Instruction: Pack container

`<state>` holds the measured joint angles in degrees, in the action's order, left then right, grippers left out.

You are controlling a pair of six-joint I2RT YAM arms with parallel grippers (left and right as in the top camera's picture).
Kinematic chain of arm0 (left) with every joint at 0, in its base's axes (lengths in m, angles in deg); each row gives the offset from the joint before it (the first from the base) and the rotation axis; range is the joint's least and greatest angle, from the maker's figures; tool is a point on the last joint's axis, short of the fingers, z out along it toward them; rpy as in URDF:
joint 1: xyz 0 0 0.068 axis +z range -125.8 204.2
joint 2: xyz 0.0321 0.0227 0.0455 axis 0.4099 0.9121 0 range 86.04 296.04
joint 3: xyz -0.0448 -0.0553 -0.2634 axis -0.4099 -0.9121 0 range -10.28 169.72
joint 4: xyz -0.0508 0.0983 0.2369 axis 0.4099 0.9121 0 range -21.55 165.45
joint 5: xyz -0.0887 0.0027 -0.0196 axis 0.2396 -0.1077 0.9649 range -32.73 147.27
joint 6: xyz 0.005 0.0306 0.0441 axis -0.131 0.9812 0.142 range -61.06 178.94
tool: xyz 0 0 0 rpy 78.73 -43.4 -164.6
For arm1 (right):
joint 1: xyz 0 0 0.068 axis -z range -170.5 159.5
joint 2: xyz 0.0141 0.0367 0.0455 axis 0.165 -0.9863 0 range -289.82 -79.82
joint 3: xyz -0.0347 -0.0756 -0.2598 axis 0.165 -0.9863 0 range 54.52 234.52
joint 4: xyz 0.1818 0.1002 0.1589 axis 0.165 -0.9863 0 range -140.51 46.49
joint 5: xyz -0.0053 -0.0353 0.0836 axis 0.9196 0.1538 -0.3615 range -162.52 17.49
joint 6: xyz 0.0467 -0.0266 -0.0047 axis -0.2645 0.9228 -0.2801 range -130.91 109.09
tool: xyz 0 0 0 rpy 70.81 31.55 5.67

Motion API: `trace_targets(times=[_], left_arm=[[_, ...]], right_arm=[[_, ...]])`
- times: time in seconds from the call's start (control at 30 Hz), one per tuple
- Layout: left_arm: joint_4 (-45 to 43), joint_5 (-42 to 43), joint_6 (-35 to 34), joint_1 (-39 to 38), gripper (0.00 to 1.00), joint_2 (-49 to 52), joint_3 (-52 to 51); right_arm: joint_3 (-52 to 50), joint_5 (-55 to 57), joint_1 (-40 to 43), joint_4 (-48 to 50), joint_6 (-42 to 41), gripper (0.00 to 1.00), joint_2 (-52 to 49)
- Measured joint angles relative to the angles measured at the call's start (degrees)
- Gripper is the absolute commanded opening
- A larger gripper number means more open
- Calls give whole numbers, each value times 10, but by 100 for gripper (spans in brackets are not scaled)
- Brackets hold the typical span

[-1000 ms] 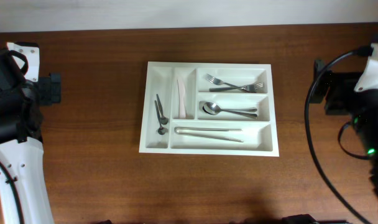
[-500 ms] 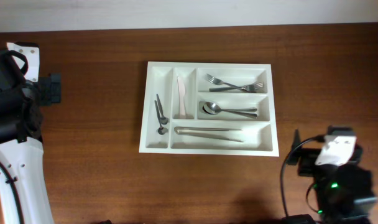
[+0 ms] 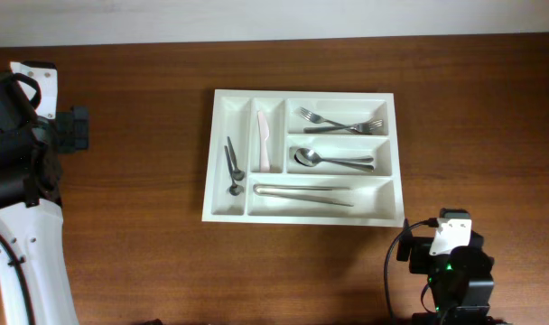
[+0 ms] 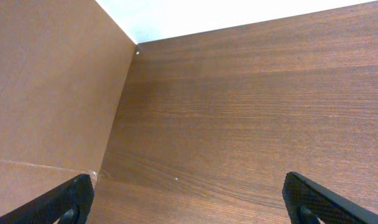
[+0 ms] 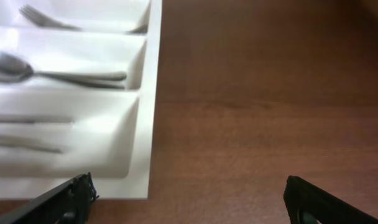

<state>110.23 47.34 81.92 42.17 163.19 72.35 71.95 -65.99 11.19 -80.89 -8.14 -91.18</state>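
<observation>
The white cutlery tray point(image 3: 389, 101) lies at the middle of the wooden table. Its upright slots hold small dark utensils point(image 3: 232, 167) and a pale knife point(image 3: 265, 140). Its long slots hold forks point(image 3: 342, 122), spoons point(image 3: 333, 162) and long silver pieces point(image 3: 303, 192). My right arm point(image 3: 448, 266) is at the front right, near the tray's front right corner. The right gripper point(image 5: 189, 202) is open and empty over bare wood, with the tray's right edge point(image 5: 153, 93) at its left. My left arm point(image 3: 22, 135) is at the far left; its gripper point(image 4: 189, 199) is open and empty over bare wood.
A light wall runs along the table's far edge point(image 3: 274, 38). The left wrist view shows a brown vertical panel point(image 4: 52, 87) at the left. Bare wood surrounds the tray on all sides.
My right arm has swung from the right edge, level with the tray, down to the front right of the table. The left arm and the tray's contents have not moved.
</observation>
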Motion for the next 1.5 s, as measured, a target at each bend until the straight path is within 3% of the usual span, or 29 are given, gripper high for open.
trace_targets(times=[0.67, 1.5], left_arm=[[0, 0, 0, 0, 99, 0, 0], [0, 0, 0, 0, 99, 0, 0]], right_arm=[[-79, -19, 0, -2, 0, 99, 103], [-80, -30, 0, -2, 0, 99, 105]])
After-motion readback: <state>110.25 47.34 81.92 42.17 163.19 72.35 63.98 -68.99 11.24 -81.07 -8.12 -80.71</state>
